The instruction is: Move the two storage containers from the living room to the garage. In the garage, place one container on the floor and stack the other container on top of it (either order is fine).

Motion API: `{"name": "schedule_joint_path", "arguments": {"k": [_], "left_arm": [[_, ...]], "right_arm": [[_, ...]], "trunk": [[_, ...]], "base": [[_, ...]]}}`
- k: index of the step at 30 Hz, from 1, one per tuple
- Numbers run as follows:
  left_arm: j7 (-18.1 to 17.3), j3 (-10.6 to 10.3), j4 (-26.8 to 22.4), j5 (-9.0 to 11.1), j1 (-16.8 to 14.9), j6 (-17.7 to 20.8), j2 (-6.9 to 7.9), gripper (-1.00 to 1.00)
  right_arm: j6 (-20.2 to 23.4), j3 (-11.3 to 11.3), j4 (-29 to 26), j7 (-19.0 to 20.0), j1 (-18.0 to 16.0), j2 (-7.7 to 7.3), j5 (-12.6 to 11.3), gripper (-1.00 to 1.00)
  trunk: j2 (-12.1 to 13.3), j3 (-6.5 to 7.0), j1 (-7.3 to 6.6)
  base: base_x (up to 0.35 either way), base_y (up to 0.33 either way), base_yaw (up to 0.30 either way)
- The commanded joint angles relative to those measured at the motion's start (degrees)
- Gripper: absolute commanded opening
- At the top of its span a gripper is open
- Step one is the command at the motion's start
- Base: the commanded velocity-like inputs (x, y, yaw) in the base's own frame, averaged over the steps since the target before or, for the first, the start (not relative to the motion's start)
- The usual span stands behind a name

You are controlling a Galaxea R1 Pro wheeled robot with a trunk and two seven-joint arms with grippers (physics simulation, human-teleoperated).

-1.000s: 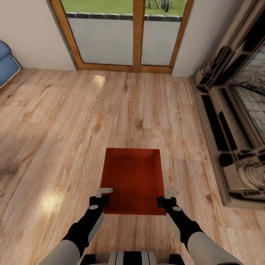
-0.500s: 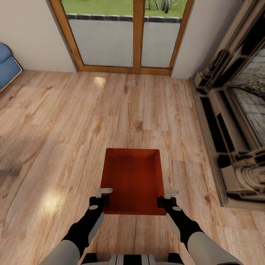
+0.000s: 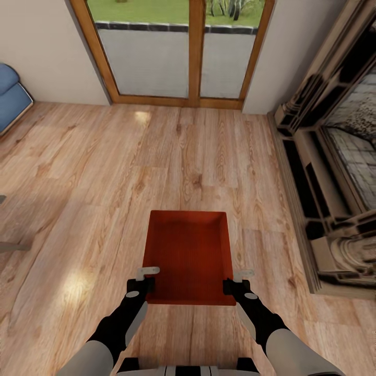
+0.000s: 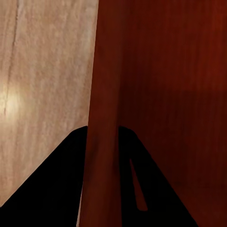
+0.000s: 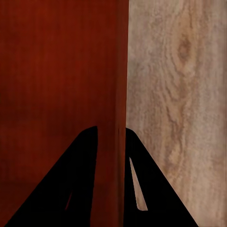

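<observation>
- A blue sofa (image 3: 11, 99) is seen at the far left edge of the head view, against the beige wall; its cushions look soft and rounded
- The left hand (image 3: 147, 278) is clamped on the left wall of the storage container (image 3: 189, 256) near its near corner; in the left wrist view the thin wall (image 4: 105, 118) is seen running between the two dark fingers (image 4: 61, 189), one inside the bin and one outside
- The container is held out in front of the trunk, level and open side up, above the light plank floor (image 3: 104, 172) of the living room; a two-sided grip of this kind is judged to be chosen so that the wide, shallow bin is kept from tipping while it is carried
- The bin is orange-red and rectangular, with low straight walls and a finely ribbed bottom, and nothing is seen inside it
- The right hand (image 3: 236, 279) is closed in the same way on the right wall, which is pinched between its fingers (image 5: 71, 189) in the right wrist view, with wood grain and a knot showing beyond
- The wood-framed glass doors (image 3: 177, 52) stand ahead, with grass beyond the panes
- The ornate stone fireplace (image 3: 334, 172) fills the right side, carved, stepped and hard-edged
- The garage is judged to be yet to be reached, so the carrying step is taken to be in hand
</observation>
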Motion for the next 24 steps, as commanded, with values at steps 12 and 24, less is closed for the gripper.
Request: {"name": "schedule_joint_path", "arguments": {"k": [12,24], "left_arm": [[0.7,-0.2,-0.2,-0.3,0.0,0.3,0.08,-1.00],[0.7,-0.2,0.0,-0.2,0.0,0.3,0.08,-1.00]], "right_arm": [[0.2,0.4,0.1,-0.6,0.0,-0.08,-0.4,-1.00],[0.2,0.4,0.1,-0.6,0.0,-0.06,-0.4,-1.00]], "trunk": [[4.8,2.13,-2.64],[9.6,4.29,-5.28]], "base": [[0.000,0.000,0.000],[0.000,0.000,0.000]]}}
